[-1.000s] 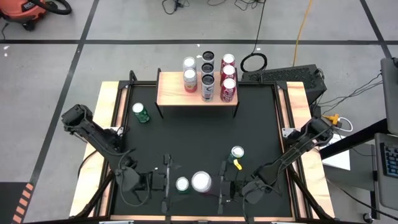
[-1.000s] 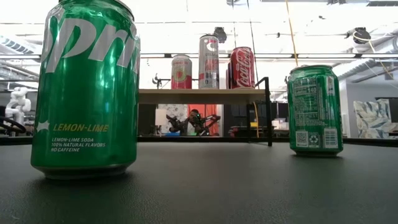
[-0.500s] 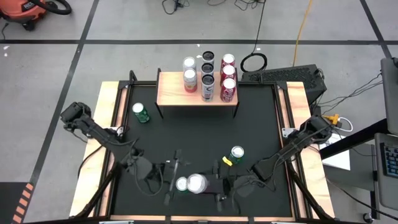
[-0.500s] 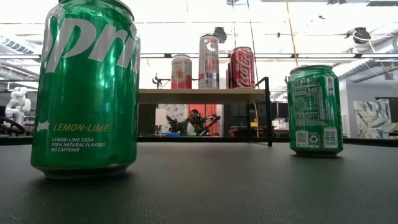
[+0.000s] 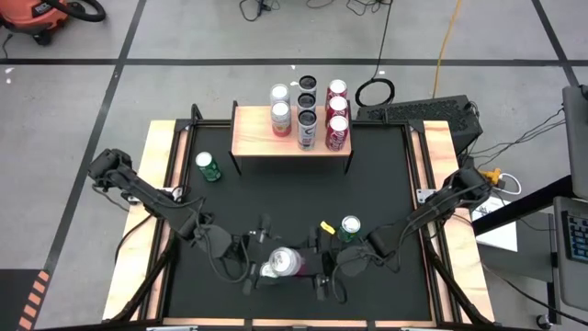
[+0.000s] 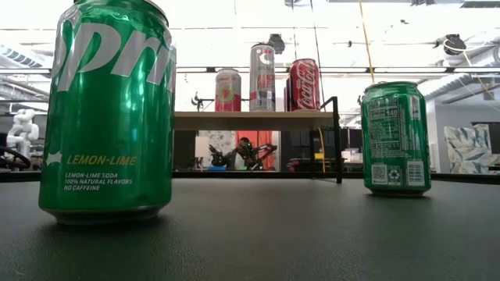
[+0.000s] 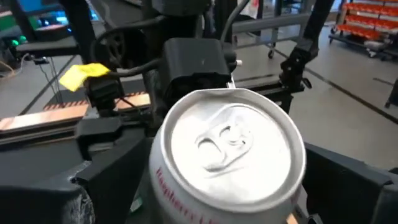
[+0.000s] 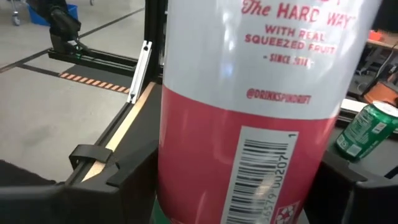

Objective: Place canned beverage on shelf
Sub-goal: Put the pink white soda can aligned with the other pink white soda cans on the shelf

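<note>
A white and pink beverage can hangs tilted near the table's front edge with my right gripper shut on it. It is just above a green can that stands on the black table. My left gripper is open. Its fingers stand on either side of the held can's top end, and I cannot tell whether they touch it. The shelf stands at the far edge and carries several cans. My right gripper pinches the can's lower body between its two fingers, which lie across the can. The fingers come nearly level from the table's right side. The can is lifted clear and tilted, its top leaning toward my left gripper.
Another green can stands just beyond my right gripper, and a third stands at the far left beside the shelf. Wooden rails run along the table's sides. The black top between the shelf and the grippers is otherwise bare.
Both grippers have moved toward each other at the table's near middle. My right gripper has carried the can toward the left, over the green can. The can has tipped from upright, so that its top now leans toward my left gripper.
</note>
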Robot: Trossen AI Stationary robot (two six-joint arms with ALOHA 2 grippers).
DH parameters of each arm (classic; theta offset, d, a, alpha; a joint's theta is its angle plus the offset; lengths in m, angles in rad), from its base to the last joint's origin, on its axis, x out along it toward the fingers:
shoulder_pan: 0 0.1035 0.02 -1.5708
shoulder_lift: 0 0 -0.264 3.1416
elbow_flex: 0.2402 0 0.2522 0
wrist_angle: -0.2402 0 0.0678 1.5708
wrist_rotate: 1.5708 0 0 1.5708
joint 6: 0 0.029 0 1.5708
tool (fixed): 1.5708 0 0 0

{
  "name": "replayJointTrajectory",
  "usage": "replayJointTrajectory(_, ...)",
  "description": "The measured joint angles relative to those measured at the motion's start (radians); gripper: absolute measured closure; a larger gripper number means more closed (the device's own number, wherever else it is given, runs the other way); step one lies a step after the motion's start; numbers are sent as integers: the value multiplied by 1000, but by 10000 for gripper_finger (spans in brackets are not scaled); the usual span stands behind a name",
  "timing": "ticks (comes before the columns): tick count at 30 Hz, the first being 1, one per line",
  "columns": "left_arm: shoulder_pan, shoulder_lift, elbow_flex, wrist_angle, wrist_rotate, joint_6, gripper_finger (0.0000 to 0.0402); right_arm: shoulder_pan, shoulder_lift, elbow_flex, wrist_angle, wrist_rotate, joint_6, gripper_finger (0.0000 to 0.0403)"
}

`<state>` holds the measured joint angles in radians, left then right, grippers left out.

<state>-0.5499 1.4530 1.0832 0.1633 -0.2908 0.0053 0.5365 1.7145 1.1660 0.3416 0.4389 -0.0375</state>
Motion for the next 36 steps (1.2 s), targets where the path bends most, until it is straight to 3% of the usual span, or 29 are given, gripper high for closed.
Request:
replayJointTrajectory(10, 0, -65, 0, -102, -24, -25, 4, -14, -12, 1, -12, -84, 53, 121)
replayJointTrajectory(20, 0, -63, 0, -106, 29, -26, 6, -27, -12, 1, -12, -105, 63, 121)
replayJointTrajectory(36, 0, -63, 0, -105, 22, -26, 91, -27, -11, 1, -10, -104, 81, 121)
